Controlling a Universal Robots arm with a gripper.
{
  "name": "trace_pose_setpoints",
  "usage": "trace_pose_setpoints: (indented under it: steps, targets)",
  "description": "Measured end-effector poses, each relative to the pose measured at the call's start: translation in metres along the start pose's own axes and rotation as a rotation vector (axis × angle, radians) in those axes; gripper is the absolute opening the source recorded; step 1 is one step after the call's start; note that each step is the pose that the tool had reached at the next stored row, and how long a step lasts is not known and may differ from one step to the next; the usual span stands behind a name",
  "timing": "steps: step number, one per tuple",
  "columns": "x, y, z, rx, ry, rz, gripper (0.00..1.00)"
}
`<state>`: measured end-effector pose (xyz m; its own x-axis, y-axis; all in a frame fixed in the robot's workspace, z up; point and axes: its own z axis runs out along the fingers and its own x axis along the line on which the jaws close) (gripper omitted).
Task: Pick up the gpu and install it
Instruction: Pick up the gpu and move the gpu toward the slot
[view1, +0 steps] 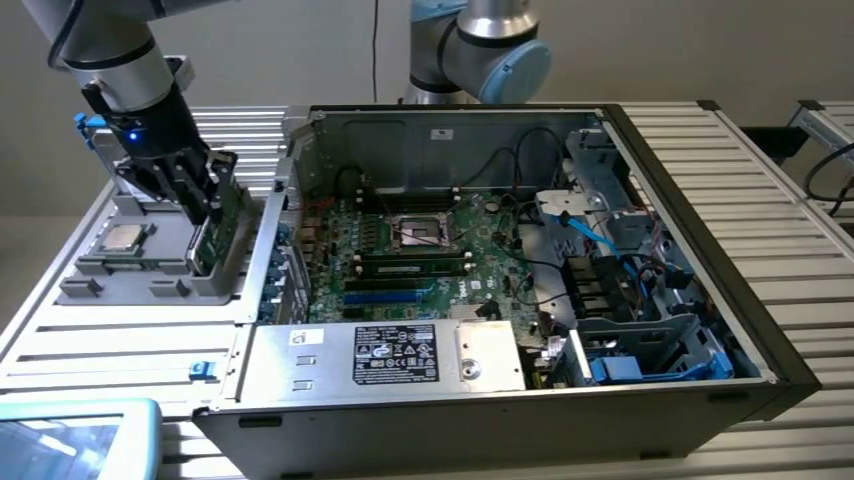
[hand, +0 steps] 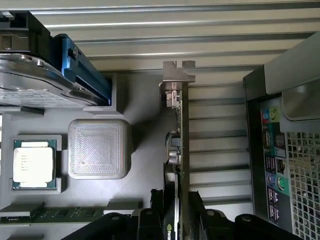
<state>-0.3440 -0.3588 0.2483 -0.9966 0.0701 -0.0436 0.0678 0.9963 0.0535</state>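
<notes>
My black gripper (hand: 177, 207) pinching gpu (hand: 183, 130), thin green card, silver metal bracket, upright on edge in grey plastic tray (view1: 147, 270).

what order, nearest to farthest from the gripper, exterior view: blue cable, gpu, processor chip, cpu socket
1. gpu, at the gripper, in tray
2. processor chip, tray, exterior view's left
3. cpu socket, mid motherboard
4. blue cable, exterior view's right

gpu (hand: 181, 150): bracket (hand: 178, 75) matt metal | tray (hand: 145, 115): matt grey plastic | table (hand: 150, 40): ribbed metal
</notes>
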Motion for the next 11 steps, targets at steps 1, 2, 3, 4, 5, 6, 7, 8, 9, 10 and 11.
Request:
trace_pose_setpoints:
  steps: [1, 2, 3, 4, 5, 6, 7, 8, 9, 10, 11]
  targets:
    - [0.0001, -0.0001, 0.0018, 0.0, 0.0, 0.0, 0.35]
    - [0.0002, -0.0002, 0.0036, 0.0001, 0.0, 0.0, 0.35]
    - [0.0003, -0.0002, 0.0048, 0.0, 0.0, 0.0, 0.35]
    - [0.0003, -0.0002, 0.0048, 0.0001, 0.0002, 0.0, 0.35]
    - [0.0003, -0.0002, 0.0048, 0.0001, 0.0002, 0.0, 0.35]
    - [0.0003, -0.0002, 0.0048, 0.0002, 0.0003, 0.0, 0.35]
    - [0.0003, -0.0002, 0.0048, 0.0002, 0.0002, 0.0, 0.35]
    - [0.0003, -0.0002, 0.0057, -0.0001, -0.0002, 0.0, 0.35]
    - [0.0003, -0.0003, 0.0067, -0.0002, -0.0004, 0.0, 0.35]
    - [0.0004, -0.0003, 0.0066, -0.0001, -0.0001, 0.0, 0.35]
    - [0.0004, -0.0003, 0.0066, -0.0001, -0.0001, 0.0, 0.35]
